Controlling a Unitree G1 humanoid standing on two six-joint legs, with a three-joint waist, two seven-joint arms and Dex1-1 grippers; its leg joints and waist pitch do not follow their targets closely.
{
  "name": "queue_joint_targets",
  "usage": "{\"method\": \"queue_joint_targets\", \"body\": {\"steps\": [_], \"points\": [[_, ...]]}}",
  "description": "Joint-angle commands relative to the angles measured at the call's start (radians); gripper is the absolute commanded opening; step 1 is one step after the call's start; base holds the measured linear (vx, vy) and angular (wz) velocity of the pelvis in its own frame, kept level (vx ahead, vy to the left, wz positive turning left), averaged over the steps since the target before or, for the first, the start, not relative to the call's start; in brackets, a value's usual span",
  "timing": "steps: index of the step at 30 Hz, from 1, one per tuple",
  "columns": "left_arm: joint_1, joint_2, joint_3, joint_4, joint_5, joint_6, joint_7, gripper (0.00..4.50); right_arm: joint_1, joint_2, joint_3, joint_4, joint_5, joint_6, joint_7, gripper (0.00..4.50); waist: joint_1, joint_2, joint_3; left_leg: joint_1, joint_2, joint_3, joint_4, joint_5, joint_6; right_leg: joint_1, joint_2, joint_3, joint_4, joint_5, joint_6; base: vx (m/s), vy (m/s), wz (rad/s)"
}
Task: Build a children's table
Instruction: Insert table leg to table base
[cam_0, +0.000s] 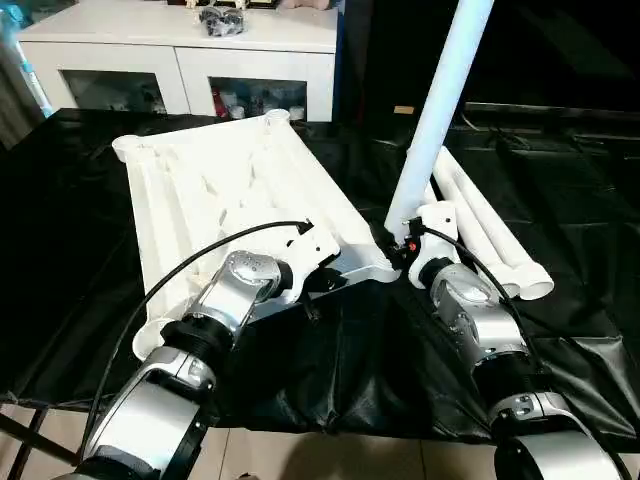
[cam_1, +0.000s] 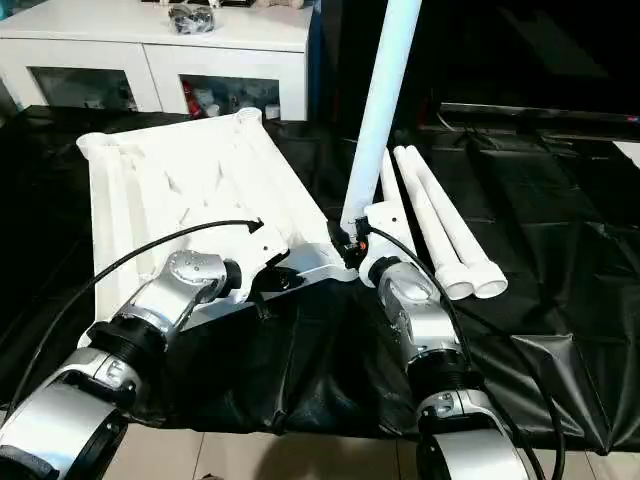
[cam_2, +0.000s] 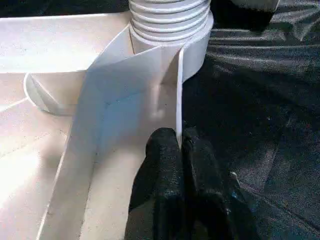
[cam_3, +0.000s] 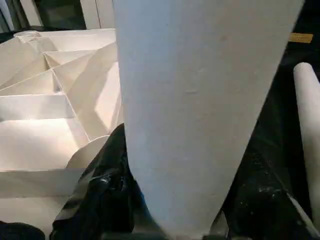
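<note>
Black sheeting covers the counter (cam_0: 560, 200); the table top (cam_0: 200, 190) rim is pinched by the left gripper (cam_2: 179, 142), and an upright leg (cam_0: 440, 110) is clasped by the right gripper (cam_0: 400, 240).

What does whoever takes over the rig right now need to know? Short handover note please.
Left hand: shut, pinching the table top's rim wall beside the near right corner socket.
Right hand: closed around the standing leg, low down.
Top lies ribbed side up on the black sheet. The leg's ribbed end sits in that socket, tilted; whether it is fully seated, I cannot tell.
Spare legs lie to the right of the top.
Left: finish this leg, fit the others.
</note>
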Motion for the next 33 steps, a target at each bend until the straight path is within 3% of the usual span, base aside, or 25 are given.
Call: {"method": "queue_joint_targets", "body": {"steps": [1, 9, 10, 11, 16, 21, 26, 33], "points": [[0.002, -0.021, -0.018, -0.029, 0.014, 0.012, 0.03, 0.0, 0.047, 0.061, 0.067, 0.104, -0.017, 0.067, 0.044, 1.91, -0.002, -0.003, -0.035, 0.015, 0.107, -0.066, -0.085, -0.331, -0.002, 0.016, -0.143, 0.09, -0.112, -0.447, -0.12, 0.0, 0.0, 0.0], [0.023, -0.015, -0.027, -0.062, 0.014, 0.011, 0.003, 0.0, 0.039, 0.053, 0.091, 0.11, -0.047, 0.045, 0.095, 1.91, -0.005, -0.006, -0.032, 0.016, 0.106, -0.069, -0.086, -0.353, -0.002, 0.011, -0.146, 0.091, -0.12, -0.509, -0.1, 0.0, 0.0, 0.0], [0.026, -0.014, -0.028, -0.068, 0.013, 0.014, 0.001, 0.0, 0.038, 0.054, 0.09, 0.11, -0.047, 0.042, 0.098, 1.91, -0.006, -0.005, -0.033, 0.016, 0.108, -0.069, -0.088, -0.349, -0.003, 0.011, -0.146, 0.091, -0.118, -0.489, -0.103, 0.0, 0.0, 0.0], [0.03, -0.014, -0.029, -0.076, 0.012, 0.016, -0.001, 0.0, 0.036, 0.053, 0.089, 0.11, -0.045, 0.04, 0.111, 2.47, -0.007, -0.006, -0.034, 0.014, 0.108, -0.069, -0.089, -0.343, -0.002, 0.012, -0.145, 0.091, -0.116, -0.472, -0.108, 0.0, 0.0, 0.0], [0.04, -0.007, -0.028, -0.089, 0.012, 0.007, -0.017, 0.0, 0.032, 0.052, 0.077, 0.105, -0.047, 0.027, 0.128, 2.69, -0.006, -0.006, -0.036, 0.012, 0.108, -0.064, -0.089, -0.303, 0.01, 0.016, -0.145, 0.094, -0.111, -0.407, -0.131, 0.0, 0.0, 0.0], [0.053, 0.017, -0.03, -0.102, 0.01, -0.016, -0.055, 0.0, 0.035, 0.042, 0.073, 0.07, -0.032, 0.013, 0.191, 3.35, -0.006, -0.007, -0.035, 0.01, 0.108, -0.062, -0.089, -0.287, 0.021, 0.018, -0.145, 0.094, -0.11, -0.397, -0.133, 0.0, 0.0, 0.0], [0.061, 0.049, -0.031, -0.116, 0.006, -0.033, -0.098, 0.0, 0.04, 0.02, 0.071, 0.03, -0.016, 0.018, 0.243, 3.72, -0.005, -0.009, -0.039, 0.005, 0.107, -0.059, -0.088, -0.243, 0.035, 0.025, -0.143, 0.095, -0.101, -0.322, -0.151, 0.0, 0.0, 0.0], [0.069, 0.103, -0.037, -0.121, -0.004, -0.081, -0.196, 0.0, 0.06, -0.042, 0.075, -0.044, 0.006, 0.046, 0.366, 3.72, -0.002, -0.004, -0.044, 0.005, 0.108, -0.056, -0.084, -0.172, 0.061, 0.03, -0.138, 0.091, -0.086, -0.21, -0.179, 0.0, 0.0, 0.0]]}}
